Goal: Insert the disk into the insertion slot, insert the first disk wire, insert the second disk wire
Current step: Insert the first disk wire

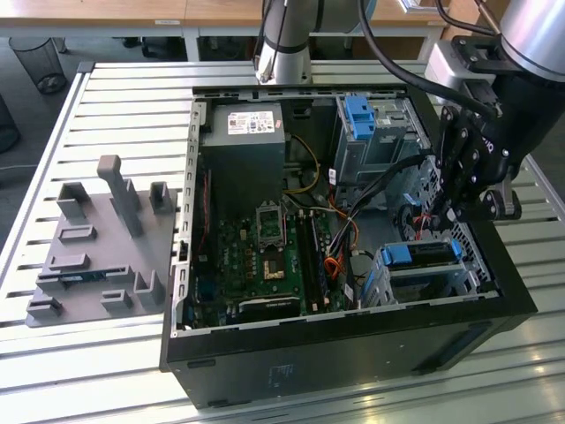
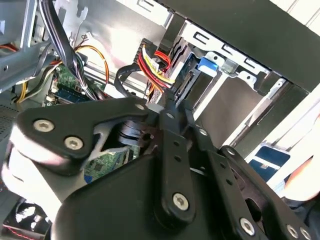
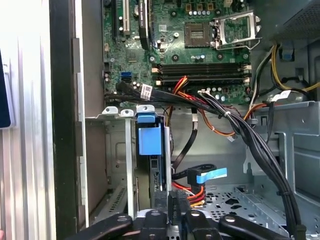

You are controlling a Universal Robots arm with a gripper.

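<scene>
Gripper [image 3: 173,218] clenched on one black plug [image 3: 172,201], at end of one disk [image 3: 149,141] seated in slot [image 3: 131,170]; slot walls tight, bare case floor [image 3: 237,199] beside gripper.

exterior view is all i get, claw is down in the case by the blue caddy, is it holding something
observer: yes, in the second wrist view the claw is closed on a black connector with red and yellow wires.
operator: what's right ahead of it
observer: in the first wrist view, the disk, sitting inside the insertion slot with its blue end away from the claw.
operator: anything else close by
observer: a black cable with a blue tab lies beside the disk; I can't tell whether it is plugged in.
</scene>
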